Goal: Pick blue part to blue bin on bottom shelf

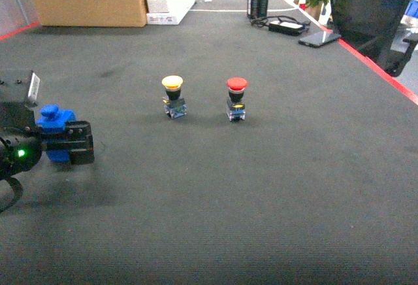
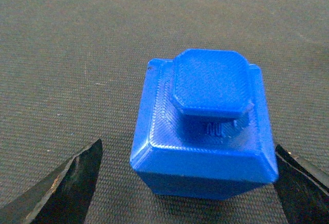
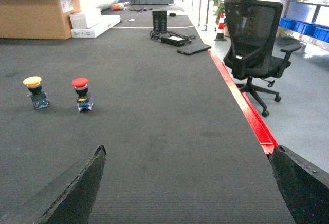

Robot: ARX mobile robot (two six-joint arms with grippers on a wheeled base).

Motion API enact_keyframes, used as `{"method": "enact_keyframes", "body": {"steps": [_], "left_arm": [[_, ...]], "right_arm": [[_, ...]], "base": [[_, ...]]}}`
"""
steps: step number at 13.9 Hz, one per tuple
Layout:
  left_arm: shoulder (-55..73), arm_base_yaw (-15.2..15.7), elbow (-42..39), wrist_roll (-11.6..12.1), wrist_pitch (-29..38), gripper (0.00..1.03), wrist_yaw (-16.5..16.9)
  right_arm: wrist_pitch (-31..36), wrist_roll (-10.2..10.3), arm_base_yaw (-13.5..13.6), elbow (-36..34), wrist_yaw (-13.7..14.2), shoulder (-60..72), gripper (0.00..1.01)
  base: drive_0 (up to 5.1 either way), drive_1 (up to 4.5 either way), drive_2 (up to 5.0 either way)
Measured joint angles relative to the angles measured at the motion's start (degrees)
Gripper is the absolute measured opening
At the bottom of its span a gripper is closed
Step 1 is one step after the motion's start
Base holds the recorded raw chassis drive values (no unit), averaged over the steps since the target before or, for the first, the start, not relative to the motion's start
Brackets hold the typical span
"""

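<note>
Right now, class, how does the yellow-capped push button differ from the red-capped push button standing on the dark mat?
The yellow-capped push button has a yellow mushroom cap; the red-capped push button has a red one. In the head view the yellow one stands to the left, nearer the left gripper; the red one stands to its right. Both stand upright on the dark mat, apart, the same shape and about the same size.

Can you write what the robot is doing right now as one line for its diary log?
left gripper: open around blue part, not closed yet | right gripper: open, empty | yellow button, red button: untouched
</note>
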Motion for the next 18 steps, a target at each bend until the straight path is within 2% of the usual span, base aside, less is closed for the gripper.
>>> {"method": "enact_keyframes", "body": {"steps": [2, 6, 7, 8, 10, 12, 13, 14, 15, 16, 17, 18], "left_arm": [[2.6, 0.35, 2.49, -0.22, -0.02, 0.97, -0.22], [3.04, 0.87, 2.75, -0.17, 1.42, 0.52, 0.7], [2.95, 1.09, 1.99, -0.2, 2.36, 0.45, 0.72], [2.1, 1.2, 0.11, 0.42, 3.85, 0.44, 0.63], [-3.17, 1.57, -9.92, 0.87, 9.31, 0.44, 0.83], [-16.9, 1.55, -25.49, -0.46, 16.15, 0.44, -0.85], [-24.41, 1.2, -30.38, -0.68, 12.48, 0.44, -1.51], [-25.94, 1.09, -31.34, -0.66, 11.67, 0.44, -1.81], [-35.95, -0.22, -36.61, -0.37, 5.29, 0.44, -3.43], [-49.16, -2.91, -40.61, -0.35, -4.22, 0.44, -5.49], [-59.43, -5.09, -41.22, -0.33, -12.02, 0.44, -7.32], [-74.16, -8.61, -40.48, -0.37, -22.53, 0.44, -11.5]], "right_arm": [[0.0, 0.0, 0.0, 0.0, 0.0, 0.0, 0.98], [0.0, 0.0, 0.0, 0.0, 0.02, 0.02, 0.98], [0.0, 0.0, 0.0, 0.0, 0.0, 0.02, 0.98], [0.0, 0.0, 0.0, 0.0, 0.02, 0.0, 0.98], [0.0, 0.0, 0.0, 0.0, 0.0, 0.0, 0.98], [0.02, 0.0, 0.0, 0.0, 0.02, 0.0, 0.98], [0.0, 0.0, 0.0, 0.0, 0.0, 0.02, 0.98], [0.0, 0.02, 0.0, 0.0, 0.02, 0.0, 0.98], [0.0, 0.0, 0.0, 0.0, 0.0, 0.02, 0.98], [0.0, 0.0, 0.0, 0.0, 0.0, 0.02, 0.98], [0.0, 0.0, 0.0, 0.0, 0.0, 0.0, 0.98], [0.0, 0.0, 0.0, 0.0, 0.02, 0.02, 0.98]], "base": [[0.0, 0.0, 0.0], [0.0, 0.0, 0.0], [0.0, 0.0, 0.0], [0.0, 0.0, 0.0], [0.0, 0.0, 0.0], [0.0, 0.0, 0.0], [0.0, 0.0, 0.0], [0.0, 0.0, 0.0], [0.0, 0.0, 0.0], [0.0, 0.0, 0.0], [0.0, 0.0, 0.0], [0.0, 0.0, 0.0]]}}
